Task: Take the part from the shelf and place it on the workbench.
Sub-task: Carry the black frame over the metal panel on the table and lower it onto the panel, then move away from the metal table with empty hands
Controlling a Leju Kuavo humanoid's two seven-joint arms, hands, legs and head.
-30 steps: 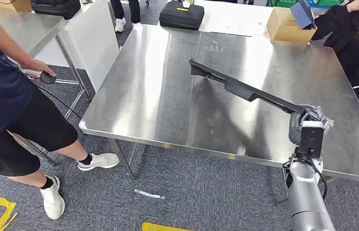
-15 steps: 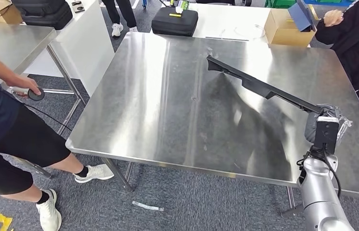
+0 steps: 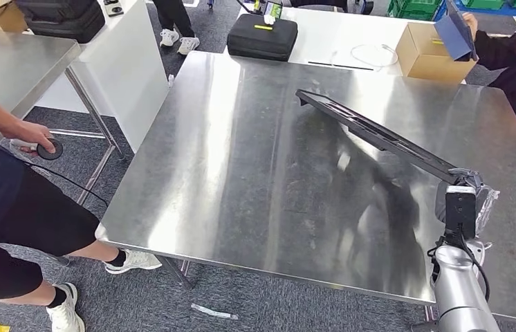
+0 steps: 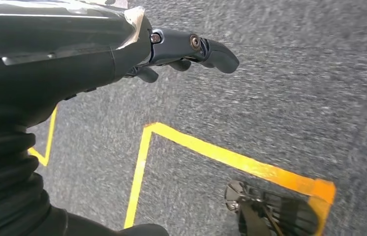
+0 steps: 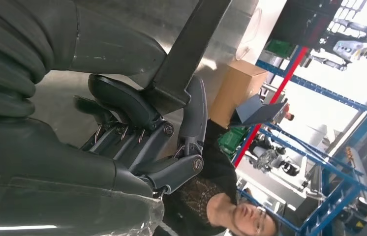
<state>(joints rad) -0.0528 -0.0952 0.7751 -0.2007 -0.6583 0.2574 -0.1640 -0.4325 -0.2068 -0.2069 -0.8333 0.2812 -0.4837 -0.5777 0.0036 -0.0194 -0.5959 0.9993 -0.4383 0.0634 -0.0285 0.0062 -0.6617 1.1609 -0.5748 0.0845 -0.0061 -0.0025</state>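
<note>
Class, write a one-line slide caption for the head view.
The robot's right hand holds a long, flat black plastic part above the bare stainless-steel workbench.

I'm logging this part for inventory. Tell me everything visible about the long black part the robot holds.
The part is a long, fairly wide, flat black panel, matte like plastic, with a slotted face, seen nearly edge-on. The right hand grips its near end; the panel slants out over the steel workbench. Whether its far end touches the surface is unclear.
</note>
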